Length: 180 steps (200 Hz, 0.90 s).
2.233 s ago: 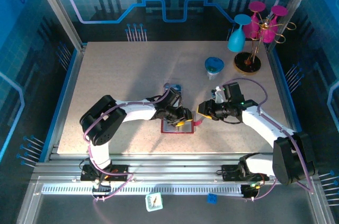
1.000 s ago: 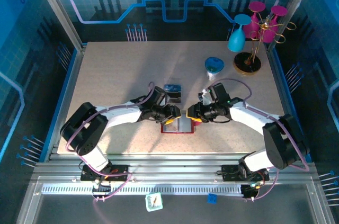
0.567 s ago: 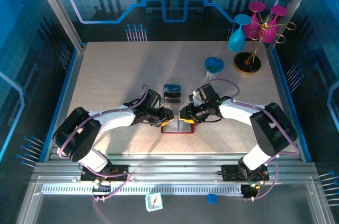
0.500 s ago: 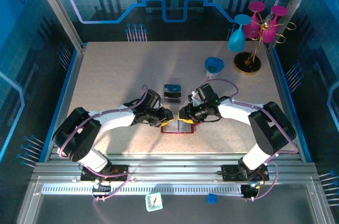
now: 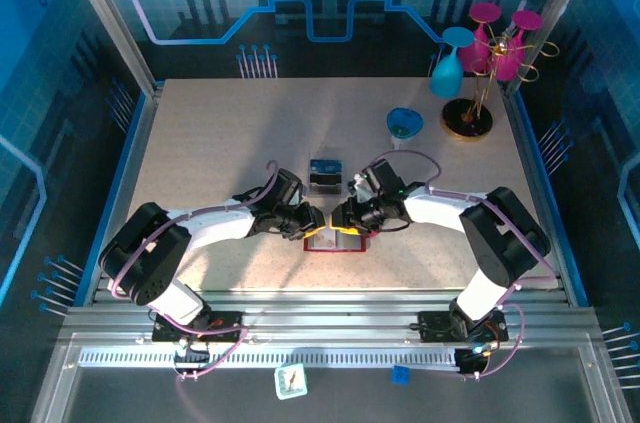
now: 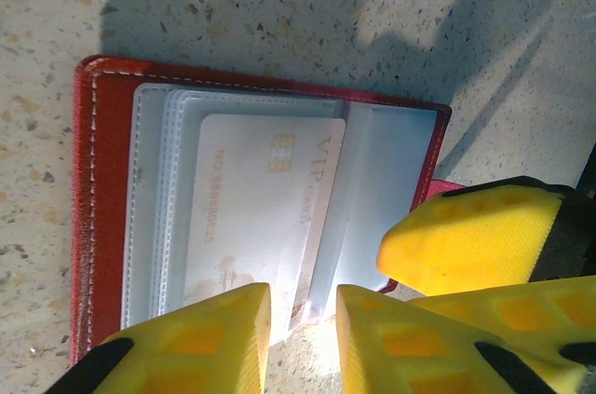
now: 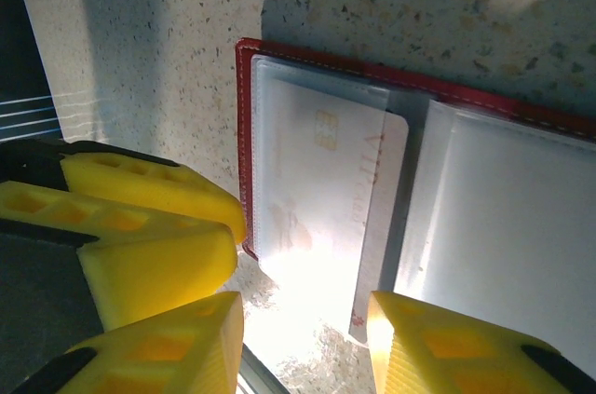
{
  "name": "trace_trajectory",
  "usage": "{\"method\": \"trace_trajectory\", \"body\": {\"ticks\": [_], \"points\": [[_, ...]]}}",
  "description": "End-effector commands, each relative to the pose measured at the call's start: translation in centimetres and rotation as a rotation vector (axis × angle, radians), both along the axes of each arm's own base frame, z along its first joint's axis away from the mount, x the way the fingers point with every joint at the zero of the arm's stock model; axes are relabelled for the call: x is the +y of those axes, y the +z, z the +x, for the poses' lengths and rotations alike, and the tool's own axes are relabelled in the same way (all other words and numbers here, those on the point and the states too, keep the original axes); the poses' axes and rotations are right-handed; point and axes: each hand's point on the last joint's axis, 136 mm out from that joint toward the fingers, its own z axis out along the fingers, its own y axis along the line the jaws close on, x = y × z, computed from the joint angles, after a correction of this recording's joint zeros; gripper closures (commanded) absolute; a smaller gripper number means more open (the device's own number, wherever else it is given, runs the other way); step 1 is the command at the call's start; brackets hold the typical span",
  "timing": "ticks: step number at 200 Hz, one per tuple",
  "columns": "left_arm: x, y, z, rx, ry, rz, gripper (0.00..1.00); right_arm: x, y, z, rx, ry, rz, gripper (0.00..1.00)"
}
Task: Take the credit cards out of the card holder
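Observation:
The card holder (image 5: 335, 242) is a red wallet lying open on the table, its clear pockets facing up (image 6: 93, 208) (image 7: 244, 133). A pale credit card (image 6: 251, 198) (image 7: 317, 180) with a chip and "VIP CARD" print sits slanted in a pocket, one long edge poking out toward the fold. Two more credit cards (image 5: 325, 175), one blue-and-white and one black, lie just beyond the wallet. My left gripper (image 5: 318, 220) (image 6: 303, 324) hovers at the wallet's edge, open by a narrow gap, with the card's corner at its mouth. My right gripper (image 5: 340, 217) (image 7: 303, 343) faces it, open wider, with nothing between its fingers.
The two grippers' yellow fingers (image 6: 475, 236) (image 7: 140, 217) nearly touch above the wallet. A blue bowl (image 5: 404, 123) stands at the back right. Behind it a rack (image 5: 470, 118) holds pink and blue glasses. Metal rails run along the near edge.
Both grippers have shifted to the left over the wallet. The left jaws have narrowed. The wallet and the loose cards have not moved.

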Motion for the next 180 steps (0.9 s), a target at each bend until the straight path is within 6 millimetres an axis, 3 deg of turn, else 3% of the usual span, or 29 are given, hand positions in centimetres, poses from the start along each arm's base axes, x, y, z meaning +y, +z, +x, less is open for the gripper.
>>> {"method": "trace_trajectory", "body": {"ticks": [1,180], "points": [[0.41,-0.62,0.10,0.008,0.003,0.023,0.77,1.03,0.36,0.39,-0.008,0.006,0.017,0.60],[0.42,-1.59,-0.07,0.034,-0.001,0.036,0.86,1.88,-0.47,0.18,0.012,0.023,0.012,0.61]]}}
